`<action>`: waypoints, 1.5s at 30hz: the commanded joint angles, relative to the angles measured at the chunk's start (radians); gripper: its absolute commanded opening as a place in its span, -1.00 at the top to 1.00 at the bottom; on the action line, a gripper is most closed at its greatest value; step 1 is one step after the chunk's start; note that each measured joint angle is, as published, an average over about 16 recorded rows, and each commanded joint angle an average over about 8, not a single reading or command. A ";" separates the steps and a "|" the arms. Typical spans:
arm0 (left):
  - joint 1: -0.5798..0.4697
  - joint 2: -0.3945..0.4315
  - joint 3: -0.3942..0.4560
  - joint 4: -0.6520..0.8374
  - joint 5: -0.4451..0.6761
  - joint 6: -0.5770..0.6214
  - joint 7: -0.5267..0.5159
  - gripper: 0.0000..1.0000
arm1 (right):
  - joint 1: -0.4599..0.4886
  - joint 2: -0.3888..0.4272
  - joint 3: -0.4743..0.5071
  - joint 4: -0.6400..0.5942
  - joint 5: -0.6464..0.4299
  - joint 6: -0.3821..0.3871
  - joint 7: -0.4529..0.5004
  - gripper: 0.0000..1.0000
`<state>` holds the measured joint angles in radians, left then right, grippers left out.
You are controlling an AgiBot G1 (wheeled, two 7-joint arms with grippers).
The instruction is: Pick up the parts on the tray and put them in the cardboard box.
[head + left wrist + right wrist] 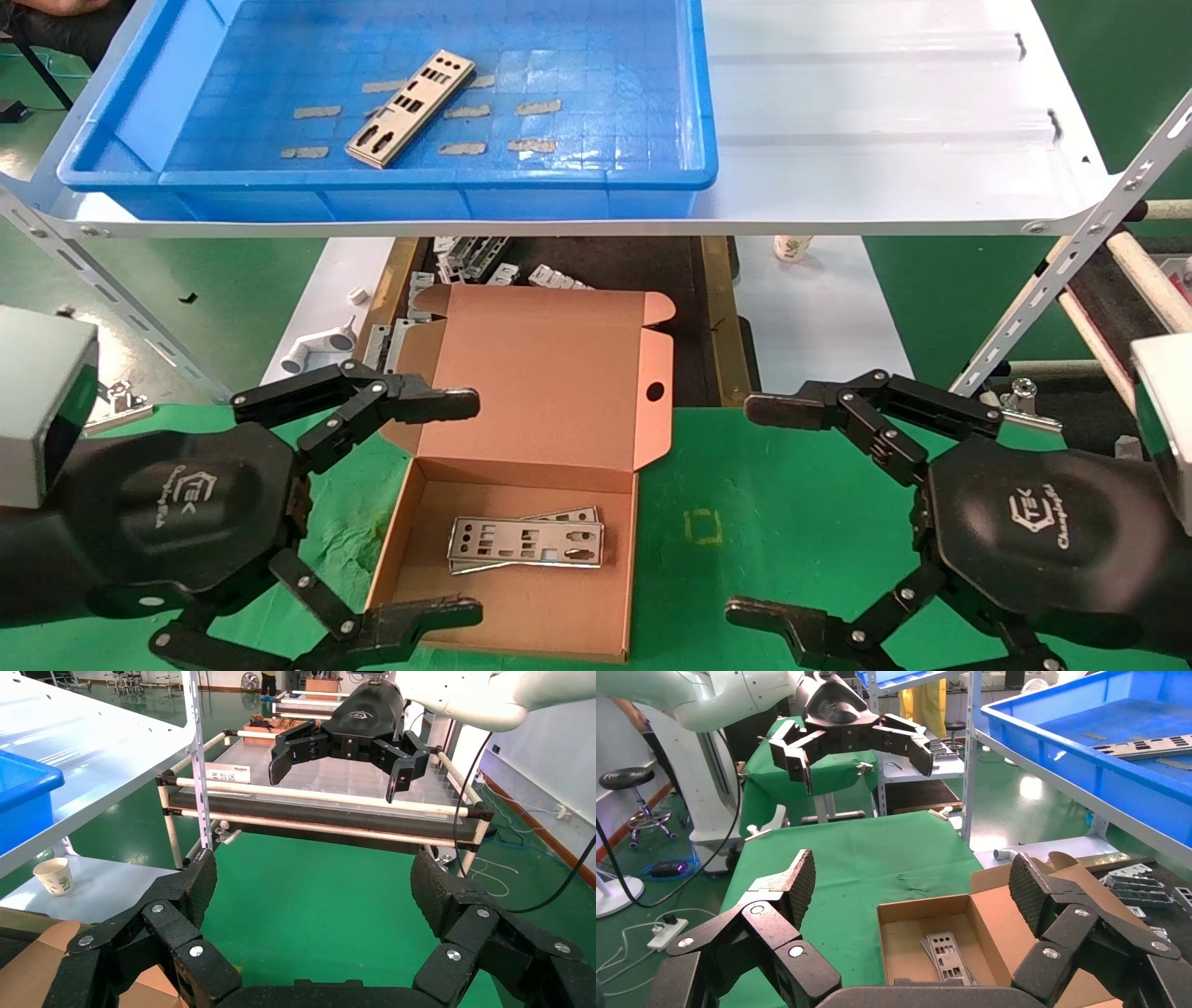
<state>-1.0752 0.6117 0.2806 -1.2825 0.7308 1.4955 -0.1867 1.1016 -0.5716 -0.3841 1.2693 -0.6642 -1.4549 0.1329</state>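
From the head view, the left gripper [470, 508] hangs low at the left edge of the cardboard box [549, 373], fingers spread wide and empty, one fingertip over the box's left wall. The right gripper [759, 508] hangs over the green mat [736, 485] to the right of the box, also spread and empty. Two silver plates [526, 542] with punched cut-outs lie stacked in the box. A third plate [411, 107] lies slanted in the blue tray [596, 186] on the white shelf [885, 121], well beyond both grippers.

In the left wrist view, the left gripper [313, 892] is wide apart, a box corner [35, 962] beside it, the right gripper [341, 766] opposite.

In the right wrist view, the right gripper [912, 888] is spread; the box [926, 913] with its plates [945, 955] sits just beyond, the tray [1088, 759] and its plate [1151, 745] higher up.
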 commanded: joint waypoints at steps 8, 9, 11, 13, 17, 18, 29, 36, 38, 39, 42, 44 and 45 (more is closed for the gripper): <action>0.000 0.000 0.000 0.000 0.000 0.000 0.000 -1.00 | 0.000 0.000 0.000 0.000 0.000 0.000 0.000 -1.00; 0.000 0.000 0.000 0.000 0.000 0.000 0.000 -1.00 | 0.000 0.000 0.000 0.000 0.000 0.000 0.000 -1.00; 0.000 0.000 0.000 0.000 0.000 0.000 0.000 -1.00 | 0.000 0.000 0.000 0.000 0.000 0.000 0.000 -1.00; 0.000 0.000 0.000 0.000 0.000 0.000 0.000 -1.00 | 0.000 0.000 0.000 0.000 0.000 0.000 0.000 -1.00; 0.000 0.000 0.000 0.000 0.000 0.000 0.000 -1.00 | 0.000 0.000 0.000 0.000 0.000 0.000 0.000 -1.00; 0.000 0.000 0.000 0.000 0.000 0.000 0.000 -1.00 | 0.000 0.000 0.000 0.000 0.000 0.000 0.000 -1.00; 0.000 0.000 0.000 0.000 0.000 0.000 0.000 -1.00 | 0.000 0.000 0.000 0.000 0.000 0.000 0.000 -1.00; 0.000 0.000 0.000 0.000 0.000 0.000 0.000 -1.00 | 0.000 0.000 0.000 0.000 0.000 0.000 0.000 -1.00; 0.000 0.000 0.000 0.000 0.000 0.000 0.000 -1.00 | 0.000 0.000 0.000 0.000 0.000 0.000 0.000 -1.00; 0.000 0.000 0.000 0.000 0.000 0.000 0.000 -1.00 | 0.000 0.000 0.000 0.000 0.000 0.000 0.000 -1.00; 0.000 0.000 0.000 0.000 0.000 0.000 0.000 -1.00 | 0.000 0.000 0.000 0.000 0.000 0.000 0.000 -1.00; 0.000 0.000 0.000 0.000 0.000 0.000 0.000 -1.00 | 0.000 0.000 0.000 0.000 0.000 0.000 0.000 -1.00; 0.000 0.000 0.000 0.000 0.000 0.000 0.000 -1.00 | 0.000 0.000 0.000 0.000 0.000 0.000 0.000 -1.00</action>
<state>-1.0752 0.6117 0.2806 -1.2825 0.7308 1.4955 -0.1867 1.1016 -0.5716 -0.3841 1.2693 -0.6642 -1.4548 0.1329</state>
